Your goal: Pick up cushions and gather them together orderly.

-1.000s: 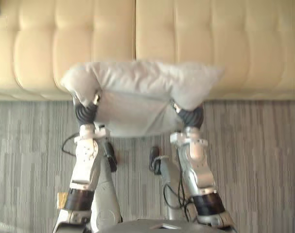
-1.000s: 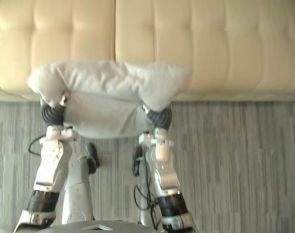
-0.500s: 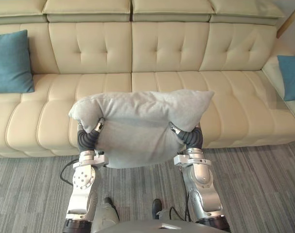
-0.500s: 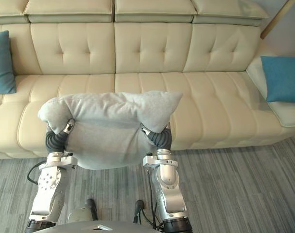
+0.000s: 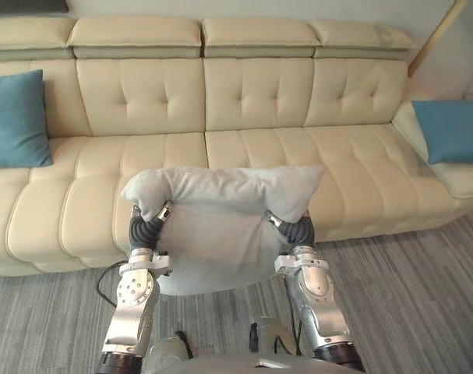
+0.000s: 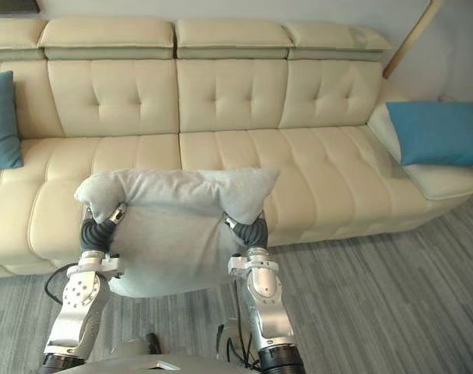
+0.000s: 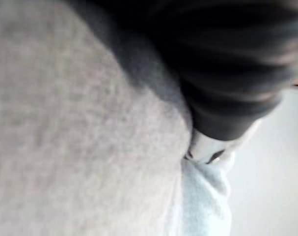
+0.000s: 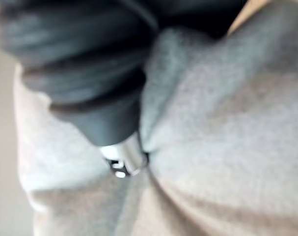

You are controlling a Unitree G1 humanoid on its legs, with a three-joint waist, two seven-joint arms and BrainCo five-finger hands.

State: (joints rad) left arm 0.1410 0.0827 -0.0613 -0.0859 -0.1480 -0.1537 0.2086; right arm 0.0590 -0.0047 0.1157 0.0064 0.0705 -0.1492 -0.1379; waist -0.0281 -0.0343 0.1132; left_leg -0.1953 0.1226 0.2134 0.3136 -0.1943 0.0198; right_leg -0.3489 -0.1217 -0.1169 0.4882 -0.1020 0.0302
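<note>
Left eye view, and here we have a big soft pale-grey fabric cushion (image 5: 220, 226) held up off the ground, gripped by the two hands. The left hand (image 5: 145, 227) grips one side of it and the right hand (image 5: 297, 231) the opposite side, each sunk into the cloth just under an upper corner, with the cushion's top edge bulging over both of them. Now the grip (always the tricky call here): the left wrist view has the dark ribbed cover pressed tight against grey fabric, and the right wrist view gives the same picture, cover against bunched cloth, and each hand is clasped on the cushion. Beyond the hands runs a long cream tufted leather sofa (image 5: 252, 101), its seat just past the cushion's top edge. Well out past the left hand, a teal square cushion (image 5: 16, 117) leans upright against the sofa's backrest. Far out past the right hand, a second teal cushion (image 5: 450, 128) rests at the sofa's end. Below the hands lies grey striped carpet (image 5: 423, 296).
</note>
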